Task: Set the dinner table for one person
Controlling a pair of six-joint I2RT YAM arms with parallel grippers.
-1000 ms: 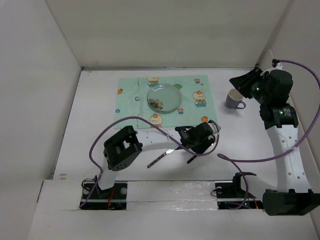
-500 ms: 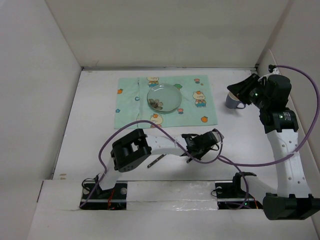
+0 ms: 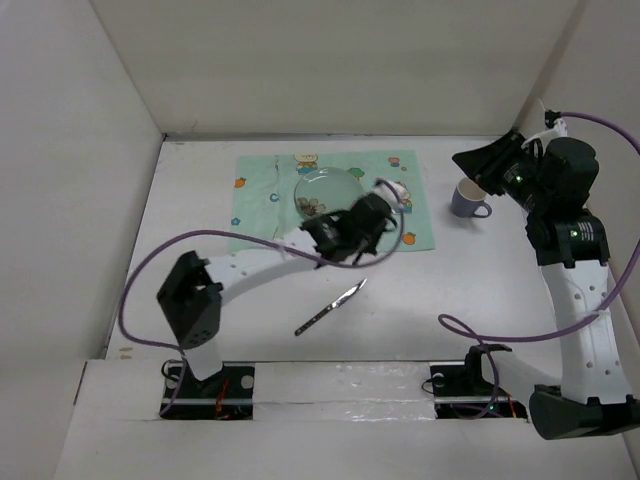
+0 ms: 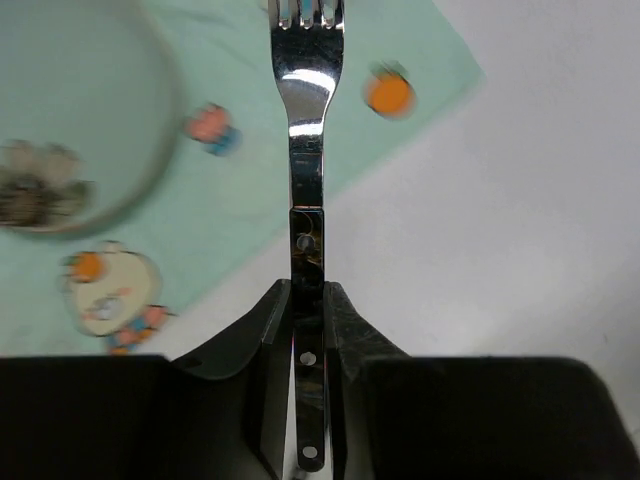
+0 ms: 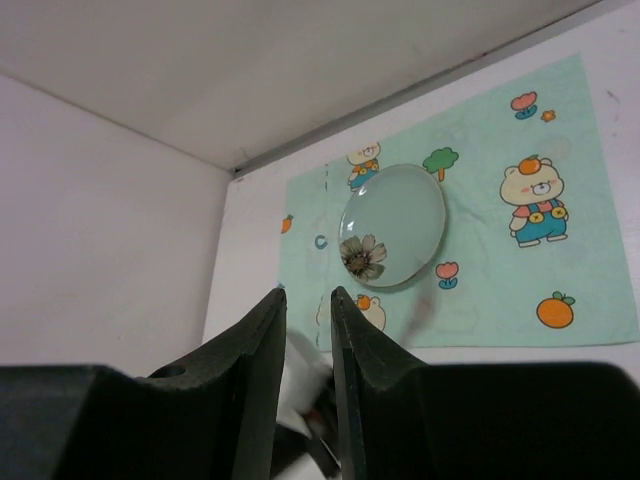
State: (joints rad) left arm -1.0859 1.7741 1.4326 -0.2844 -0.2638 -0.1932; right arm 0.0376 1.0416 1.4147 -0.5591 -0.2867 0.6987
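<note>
Steel fork (image 4: 305,190) handle pinched square between the jaws of the left gripper (image 4: 307,292), clamped tight on it. The tines point out over the corner of the mint placemat (image 4: 230,215), and the glass plate (image 4: 80,120) sits just off to one side.

And here's the big change: half a second ago this arm was down low near the front of the table, close to the knife (image 3: 330,307). Now it has swung up and across, and the fork hangs over the placemat right beside the plate. The knife is left behind, lying alone on bare white. By my read the fork is about to be laid down, with the knife to follow.

On the other side, the right gripper (image 5: 308,300) hovers near the mug (image 3: 468,198), jaws narrowly parted, nothing between them.

Underneath it all is the dinner table (image 3: 480,270), a big matte-white slab, plain and unmarked. It fills the floor of the white-walled booth from the arm bases to the back wall, with the placemat set toward its far middle.
</note>
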